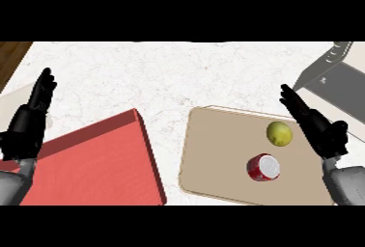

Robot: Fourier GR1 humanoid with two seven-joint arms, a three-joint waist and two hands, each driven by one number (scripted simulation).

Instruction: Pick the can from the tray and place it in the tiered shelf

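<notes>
A red can [263,168] with a white top stands on the beige tray [214,159] at the lower right of the counter. The grey tiered shelf [335,77] shows at the upper right edge. My right hand [318,129] hangs open over the tray's right side, fingers straight and pointing up-left, just right of the can and apart from it. At the left edge my left hand [31,120] rests open with its fingers up.
A yellow lemon [279,133] lies on the tray, just above the can and next to my right hand. A large red box [92,164] fills the lower left. A pale board [16,100] shows behind my left hand. White speckled counter [178,77] spreads across the middle.
</notes>
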